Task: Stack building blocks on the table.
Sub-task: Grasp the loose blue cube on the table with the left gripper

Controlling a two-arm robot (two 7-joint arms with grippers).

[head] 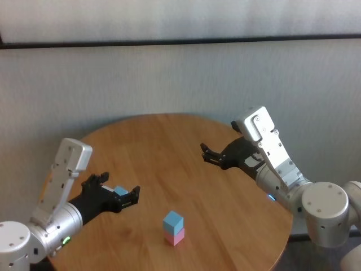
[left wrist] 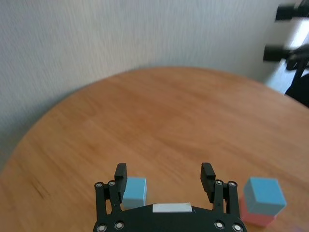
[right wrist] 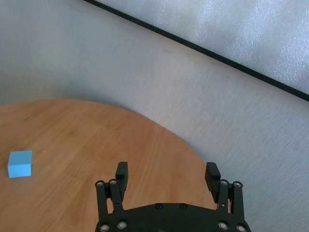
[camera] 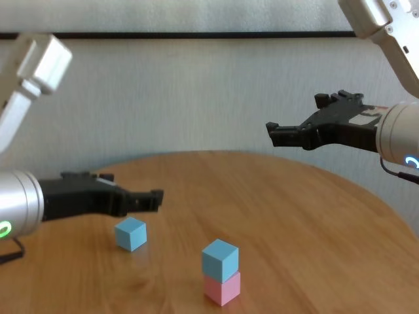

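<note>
On the table a light blue block sits on top of a pale pink block, forming a two-high stack near the front. A second light blue block lies alone to the left. My left gripper hovers open just above that loose block, which shows close to one finger, off-centre in the gap. My right gripper is raised over the table's right side, open and holding nothing. A light blue block shows far from it in the right wrist view.
A grey wall stands behind the table's far edge. The round top drops off to the right under my right forearm. Nothing but the blocks lies on the wood.
</note>
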